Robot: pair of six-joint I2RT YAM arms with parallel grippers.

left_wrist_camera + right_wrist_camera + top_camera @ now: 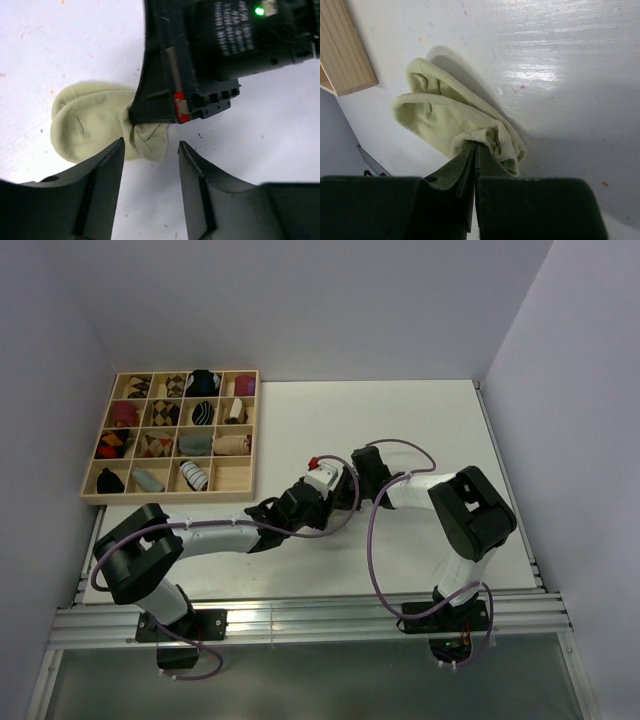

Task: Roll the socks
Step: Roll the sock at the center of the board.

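- Right jaws clamp the pale yellow-green knitted sock (435,115) on the white desk (560,75)
- Left jaws apart nearby: seat them low before you close

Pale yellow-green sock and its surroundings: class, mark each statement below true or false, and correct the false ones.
1. The right claw is shut on the pale yellow-green sock. True.
2. The left claw is clamped on the sock. False: its jaws stand open, gripping nothing.
3. The sock lies inside the wooden tray. False: it lies on the white table, outside the tray.
4. The tray's compartments hold rolled socks. True.
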